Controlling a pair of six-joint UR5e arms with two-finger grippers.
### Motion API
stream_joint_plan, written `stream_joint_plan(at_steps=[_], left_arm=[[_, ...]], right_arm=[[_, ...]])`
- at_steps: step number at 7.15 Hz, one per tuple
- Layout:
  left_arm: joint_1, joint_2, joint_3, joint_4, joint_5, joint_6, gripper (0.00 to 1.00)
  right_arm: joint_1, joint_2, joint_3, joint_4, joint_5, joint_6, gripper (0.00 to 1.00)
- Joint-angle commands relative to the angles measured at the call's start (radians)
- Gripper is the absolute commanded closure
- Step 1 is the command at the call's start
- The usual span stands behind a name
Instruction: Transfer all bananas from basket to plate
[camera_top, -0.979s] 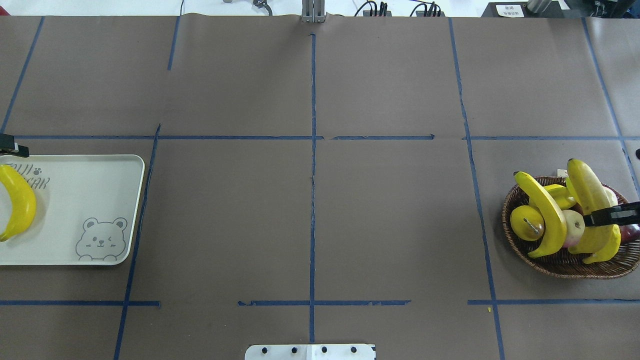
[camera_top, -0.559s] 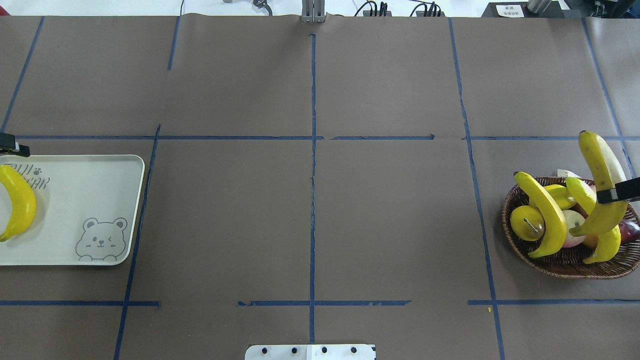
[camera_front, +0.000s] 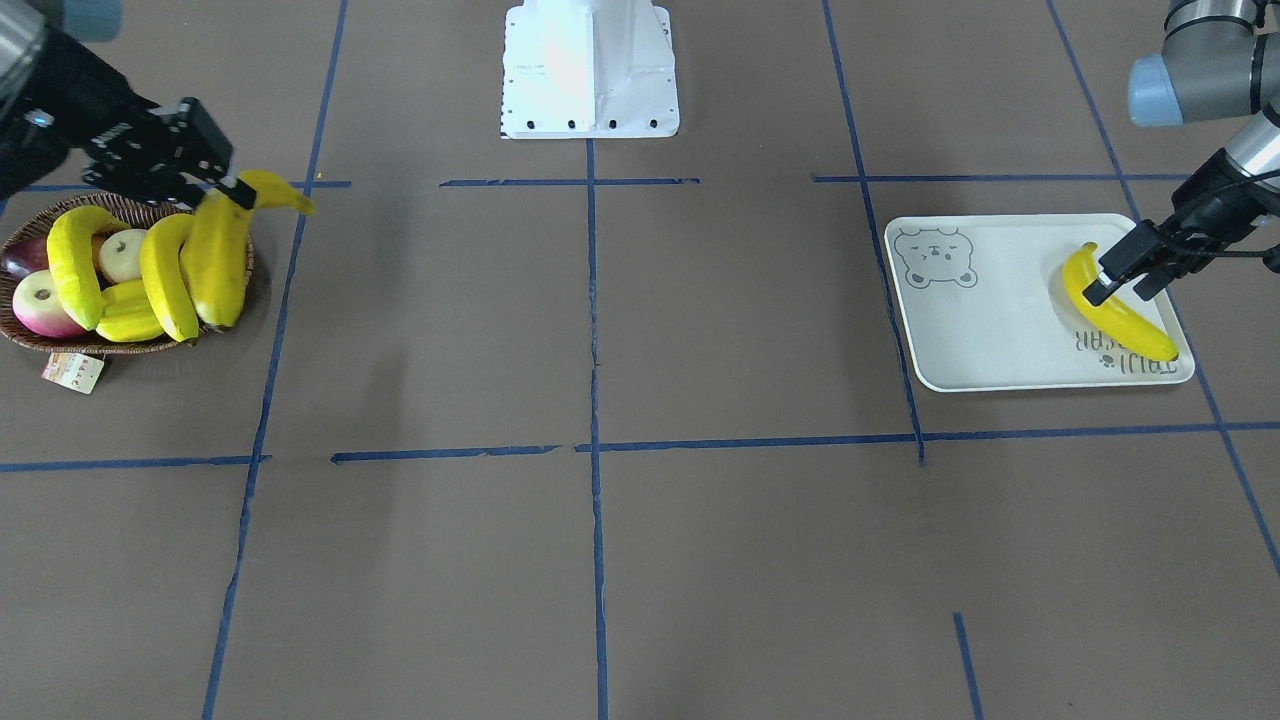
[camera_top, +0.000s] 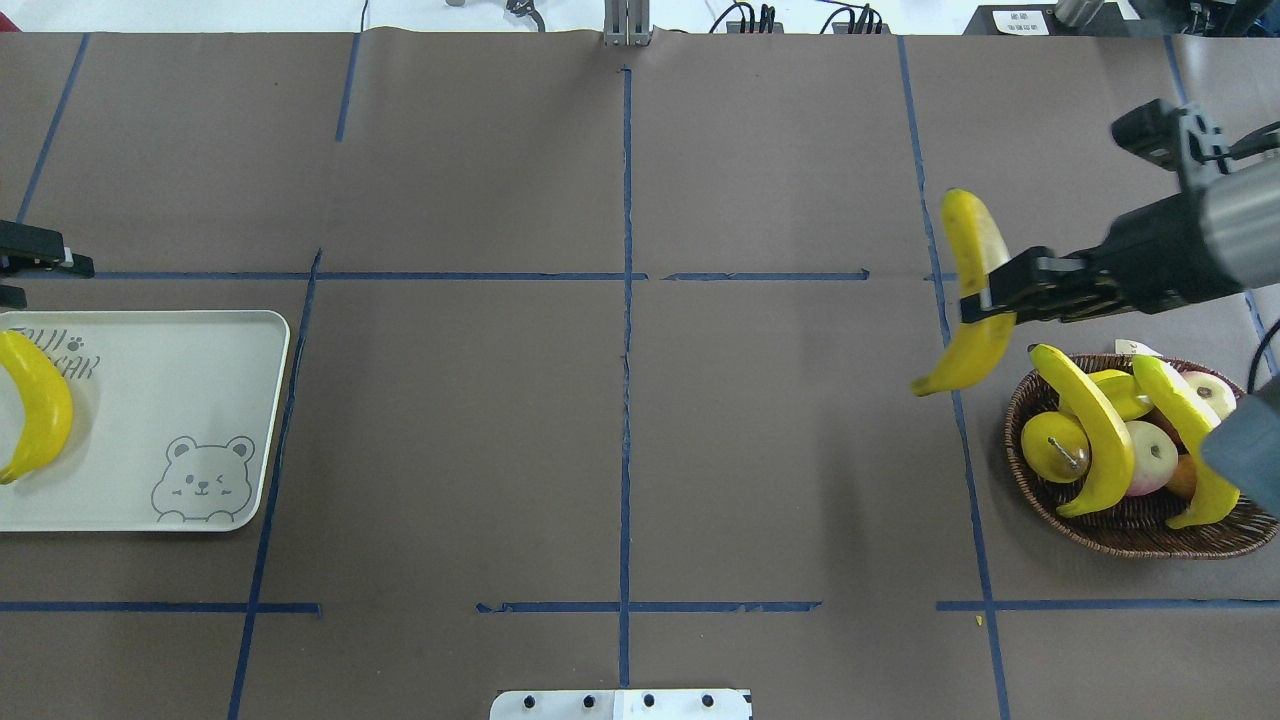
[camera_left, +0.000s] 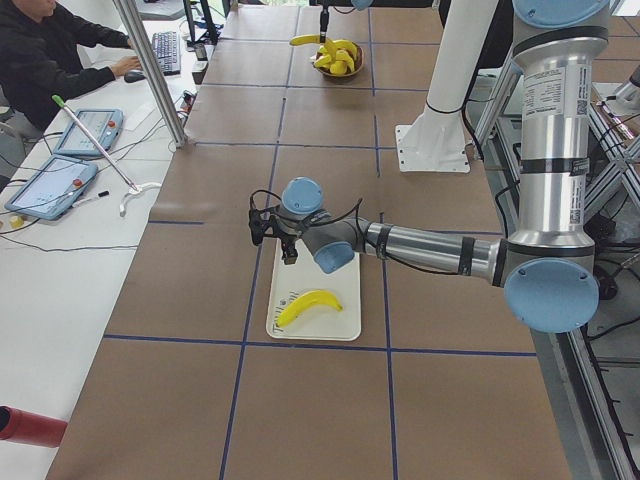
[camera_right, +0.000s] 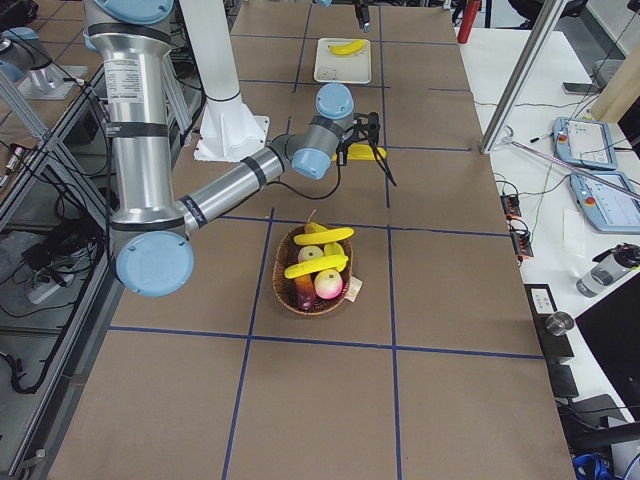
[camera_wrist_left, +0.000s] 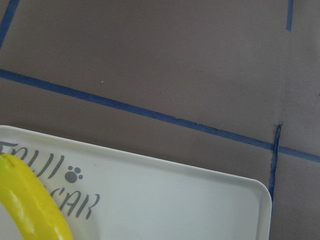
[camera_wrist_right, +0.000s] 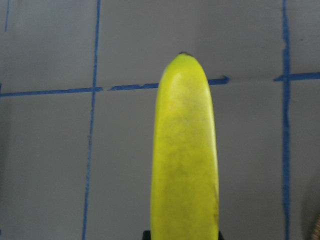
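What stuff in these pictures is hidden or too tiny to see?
1. Overhead view: the white bear-face tray and its long yellow banana are cut off by the left edge.
2. Overhead view: a grey arm joint covers part of the dark-brown wicker basket.
3. Front-facing view: the print on the basket's paper tag is too small to read.

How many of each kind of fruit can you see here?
Bananas: 4
Apples: 2
Pear: 1
Starfruit: 1
Dark red fruit, kind unclear: 1
Total: 9
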Motion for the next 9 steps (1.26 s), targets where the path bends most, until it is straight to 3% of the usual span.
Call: stream_joint_plan(at_steps=[1, 4, 7, 9], left_arm=[[0.031, -0.073, -0.018, -0.005, -0.001, -0.108, 0.0], [0.111, -0.185, -0.018, -0.213, -0.017, -0.436, 0.01], [0.305, -0.395, -0.012, -0.224, -0.009, -0.653, 0.01], [0.377, -0.489, -0.003, -0.218, -0.001, -0.675, 0.01]], right_arm=[[-0.232, 0.139, -0.011, -0.001, -0.242, 0.169, 0.99], [-0.494, 0.286, -0.033, -0.001, -0.556, 0.264, 0.99], [-0.526, 0.376, -0.088, 0.001, -0.6, 0.264, 0.99], [-0.526, 0.417, -0.121, 0.001, -0.6, 0.264, 0.99]])
